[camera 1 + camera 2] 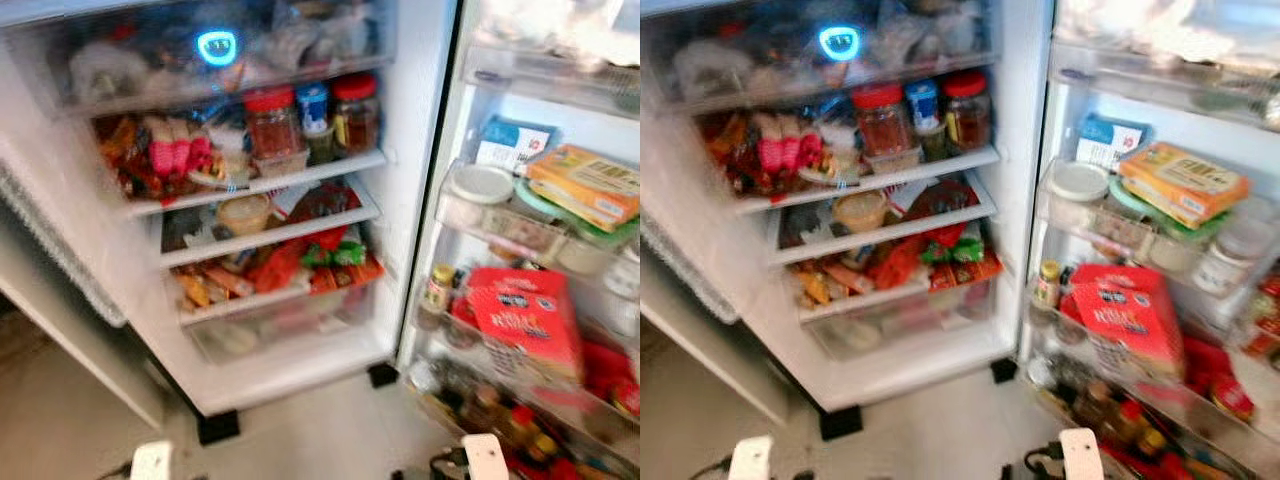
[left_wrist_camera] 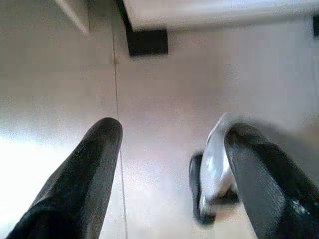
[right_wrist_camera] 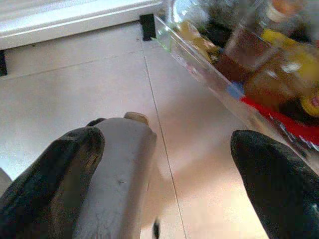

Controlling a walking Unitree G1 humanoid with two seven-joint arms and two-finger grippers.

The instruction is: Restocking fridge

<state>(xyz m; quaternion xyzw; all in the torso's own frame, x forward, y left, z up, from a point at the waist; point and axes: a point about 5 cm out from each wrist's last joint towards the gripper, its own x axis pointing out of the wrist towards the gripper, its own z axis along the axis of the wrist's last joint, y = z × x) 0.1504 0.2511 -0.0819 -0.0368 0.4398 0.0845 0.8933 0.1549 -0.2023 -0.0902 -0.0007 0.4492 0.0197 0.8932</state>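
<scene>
in front of the robot the fridge [image 1: 400, 200] stands open, its door [image 1: 600, 120] swung out on the robot's right, shelves crowded with red-lidded jars [image 1: 272, 122], packets and a tub, the door racks carrying a red carton [image 1: 525, 318], an orange box [image 1: 585, 182] and bottles low down. both arms hang low over the tiled floor [image 2: 164, 99]: the left gripper [image 2: 172, 174] has its fingers spread wide and carries nothing, and the right gripper [image 3: 167, 174] is likewise wide apart and empty, just beside the bottom door rack [image 3: 209, 74]. no item to stock is in either pincer, so the step in hand looks like fetching one; doing it well means choosing a free gap first, since the shelves look nearly full. the fridge's long axis runs upright and its opening faces the robot; the shelf fronts run left to right, so goods should go in straight from the front.
</scene>
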